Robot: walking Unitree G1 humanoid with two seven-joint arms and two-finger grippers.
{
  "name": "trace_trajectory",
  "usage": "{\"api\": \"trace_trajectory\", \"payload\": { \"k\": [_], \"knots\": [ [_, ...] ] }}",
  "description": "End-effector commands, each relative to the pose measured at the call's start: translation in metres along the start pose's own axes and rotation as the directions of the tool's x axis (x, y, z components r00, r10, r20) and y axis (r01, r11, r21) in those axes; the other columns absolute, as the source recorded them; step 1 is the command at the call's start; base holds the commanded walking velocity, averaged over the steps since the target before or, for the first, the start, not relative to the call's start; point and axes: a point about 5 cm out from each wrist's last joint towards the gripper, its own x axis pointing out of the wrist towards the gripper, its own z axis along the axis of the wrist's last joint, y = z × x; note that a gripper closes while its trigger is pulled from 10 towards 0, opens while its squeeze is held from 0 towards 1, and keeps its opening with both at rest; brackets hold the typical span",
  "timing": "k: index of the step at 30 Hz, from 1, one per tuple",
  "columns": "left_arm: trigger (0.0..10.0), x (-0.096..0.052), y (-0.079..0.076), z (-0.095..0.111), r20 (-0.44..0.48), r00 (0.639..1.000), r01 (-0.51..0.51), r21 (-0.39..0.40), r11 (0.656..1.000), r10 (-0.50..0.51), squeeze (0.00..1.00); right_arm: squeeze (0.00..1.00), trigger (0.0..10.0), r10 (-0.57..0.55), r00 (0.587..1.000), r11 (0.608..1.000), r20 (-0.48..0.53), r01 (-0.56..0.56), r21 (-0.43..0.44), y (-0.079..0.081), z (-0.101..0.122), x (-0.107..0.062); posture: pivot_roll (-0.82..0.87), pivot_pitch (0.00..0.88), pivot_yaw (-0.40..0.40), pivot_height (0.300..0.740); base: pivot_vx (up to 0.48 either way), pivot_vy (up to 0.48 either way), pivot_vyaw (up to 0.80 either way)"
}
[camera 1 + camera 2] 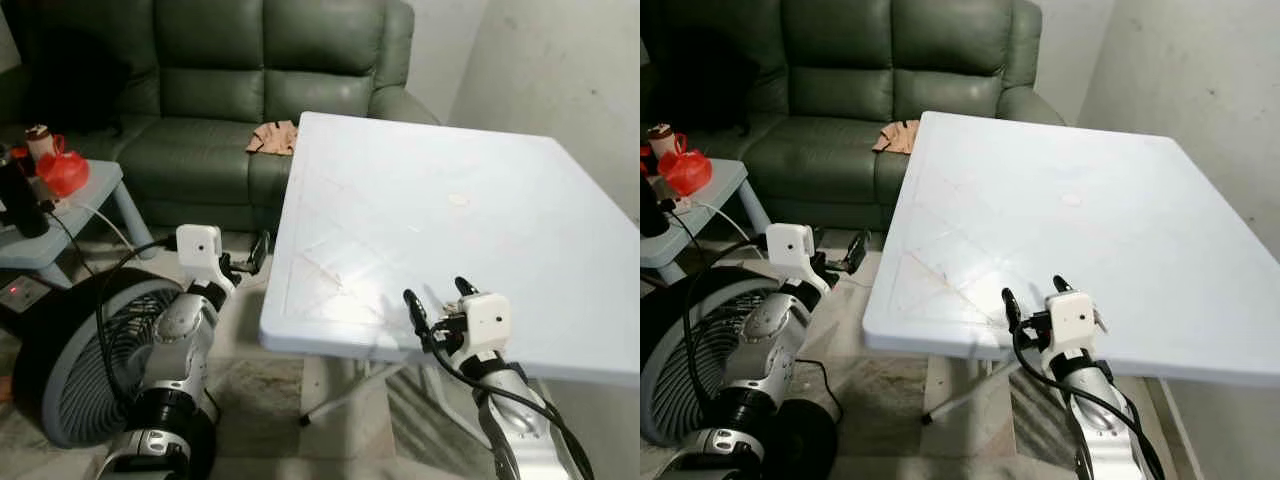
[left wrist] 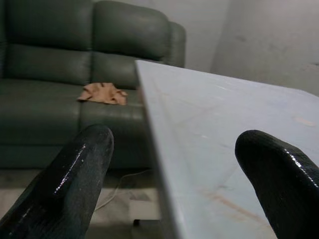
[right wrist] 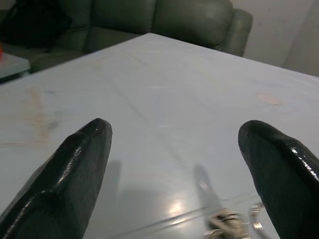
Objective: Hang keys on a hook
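Keys by your right gripper

Your keys (image 3: 227, 221) lie blurry on the white table (image 1: 450, 230), direction unclear. Your right gripper (image 1: 440, 300) is spread wide above them, holding nothing. Your left gripper (image 1: 257, 252) is spread too.

white table (image 1: 480, 230), green sofa (image 1: 230, 70), perhaps silvery keys (image 3: 227, 219)

You've got a bright glare patch on the white table (image 1: 440, 230) near its front edge. The sofa (image 1: 200, 90) sits dim. Head views are sharp; both wrist views show 2 sharp fingers (image 3: 75, 164) up close.
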Motion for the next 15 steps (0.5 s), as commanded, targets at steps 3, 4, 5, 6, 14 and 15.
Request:
{"api": "trace_trajectory", "payload": {
  "k": [3,4,5,6,14,15],
  "knots": [
    [10.0,0.001,-0.018,-0.002,0.000,0.998,0.066,0.027,0.997,-0.066,0.00,0.00,10.0,-0.023,0.999,0.999,-0.029,0.022,-0.027,-0.012,-0.003,-0.004,0.01,0.000,-0.056,0.740,0.000,0.000,0.00],
    [10.0,0.001,-0.020,-0.002,0.007,0.996,0.086,0.033,0.996,-0.086,0.00,0.00,10.0,-0.020,0.999,0.999,-0.032,0.019,-0.030,-0.012,-0.003,-0.004,0.01,0.000,-0.056,0.740,0.000,0.000,0.00],
    [10.0,0.000,-0.025,-0.003,0.004,0.994,0.111,0.046,0.993,-0.111,0.00,0.00,10.0,-0.014,0.999,0.999,-0.033,0.013,-0.037,-0.013,-0.003,-0.003,0.02,0.000,-0.058,0.740,0.000,0.000,0.00],
    [10.0,0.000,-0.028,-0.003,0.003,0.991,0.134,0.049,0.990,-0.134,0.00,0.00,10.0,-0.011,0.999,0.999,-0.035,0.009,-0.042,-0.014,-0.002,-0.003,0.02,0.000,-0.058,0.740,0.000,0.000,0.00],
    [10.0,-0.004,-0.054,-0.006,-0.009,0.966,0.260,0.068,0.963,-0.260,0.00,0.00,10.0,0.047,0.996,0.995,-0.079,-0.053,-0.079,-0.022,0.000,0.000,0.02,0.000,-0.063,0.740,0.000,0.000,0.00],
    [10.0,-0.005,-0.060,-0.006,-0.010,0.959,0.283,0.083,0.955,-0.284,0.00,0.00,10.0,0.067,0.992,0.993,-0.103,-0.077,-0.091,-0.023,0.000,0.002,0.02,0.000,-0.064,0.740,0.000,0.000,0.00]
  ]
}}
